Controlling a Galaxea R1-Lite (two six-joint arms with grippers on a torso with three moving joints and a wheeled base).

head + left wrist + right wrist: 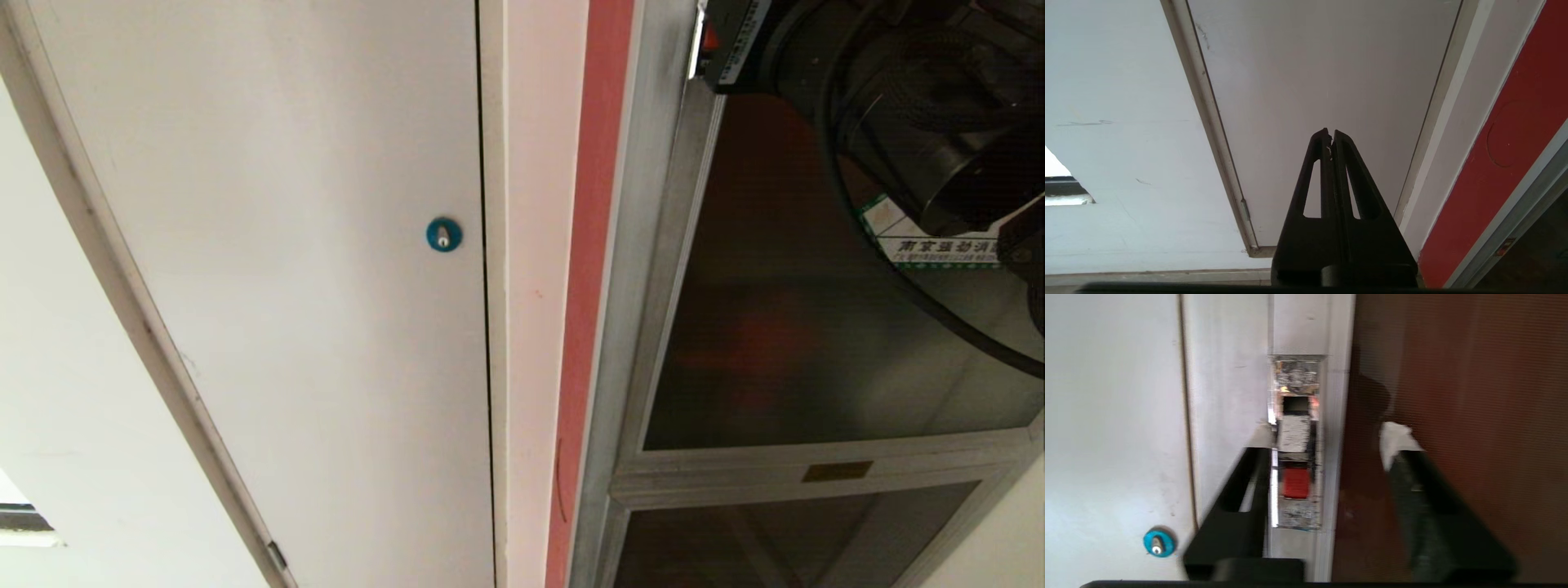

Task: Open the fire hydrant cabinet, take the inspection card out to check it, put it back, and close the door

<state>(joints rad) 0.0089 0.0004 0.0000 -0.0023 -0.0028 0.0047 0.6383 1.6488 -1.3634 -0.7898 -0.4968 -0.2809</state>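
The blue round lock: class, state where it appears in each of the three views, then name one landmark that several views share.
Head view: the blue round lock sits on the white panel, near the panel's right edge.
Left wrist view: not in it; only the panel's bare lower part shows.
Right wrist view: low at the left, beside the right gripper.
Shared landmark: the white panel, seen in all three.

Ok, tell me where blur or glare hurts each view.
Head view: sharp; the glass door is dark and reflective. Left wrist view: crisp, evenly lit, left gripper shut. Right wrist view: motion-smeared; latch and right gripper fingertips soft.
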